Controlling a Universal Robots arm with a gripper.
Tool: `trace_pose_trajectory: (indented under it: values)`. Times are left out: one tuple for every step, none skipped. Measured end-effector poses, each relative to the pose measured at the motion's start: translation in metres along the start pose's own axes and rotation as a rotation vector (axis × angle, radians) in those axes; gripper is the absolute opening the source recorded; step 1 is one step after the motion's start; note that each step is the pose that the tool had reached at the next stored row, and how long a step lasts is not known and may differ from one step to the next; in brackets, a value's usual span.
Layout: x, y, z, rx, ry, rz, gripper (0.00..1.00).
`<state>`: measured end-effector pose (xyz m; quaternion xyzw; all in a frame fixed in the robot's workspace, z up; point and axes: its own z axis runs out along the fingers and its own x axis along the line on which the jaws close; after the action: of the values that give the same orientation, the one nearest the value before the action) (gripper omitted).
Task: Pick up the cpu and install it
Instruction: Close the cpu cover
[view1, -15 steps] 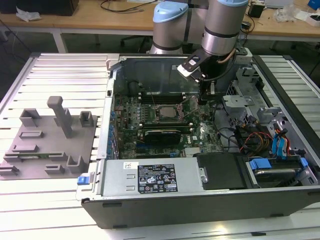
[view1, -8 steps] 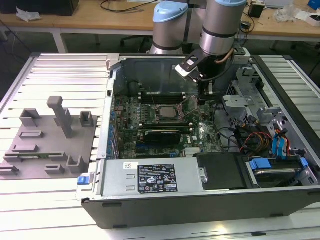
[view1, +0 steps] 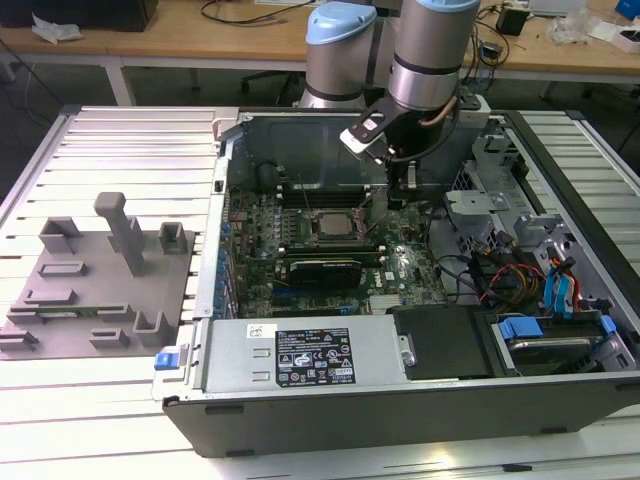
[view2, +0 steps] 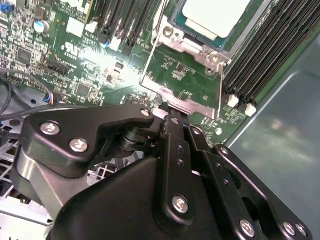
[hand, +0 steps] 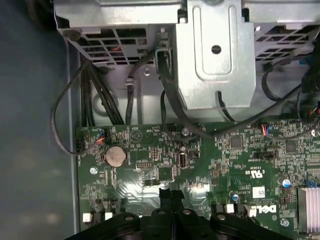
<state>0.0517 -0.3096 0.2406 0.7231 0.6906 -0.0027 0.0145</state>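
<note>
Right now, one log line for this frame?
cpu: in socket | gripper: jaws together, nothing seen held, over motherboard beside socket | computer case: open

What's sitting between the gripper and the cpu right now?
In the second wrist view, the socket's metal frame and a patch of green motherboard lie between the gripper and the cpu.

The cpu, silver-topped and square, lies flat inside the motherboard socket.

Wooden workbench behind a slatted metal table.
</note>
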Motion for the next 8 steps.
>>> trace_pose_trajectory:
  values:
    - [0.0,-0.0028,0.0,-0.0009,0.0,0.0,0.11]
    - [0.0,-0.0045,-0.0001,-0.0015,0.0001,0.0,0.11]
    - [0.0001,-0.0062,-0.0001,-0.0022,0.0002,0.0,0.11]
    - [0.0001,-0.0104,-0.0002,-0.0042,0.0002,0.0,0.11]
    - [0.0001,-0.0144,-0.0003,-0.006,0.0002,0.0,0.11]
    - [0.0,-0.0187,-0.0003,-0.0083,0.0003,0.0,0.11]
    - [0.0,-0.0215,-0.0004,-0.0098,0.0005,0.0,0.11]
    - [0.0,-0.0234,-0.0004,-0.0109,0.0005,0.0,0.11]
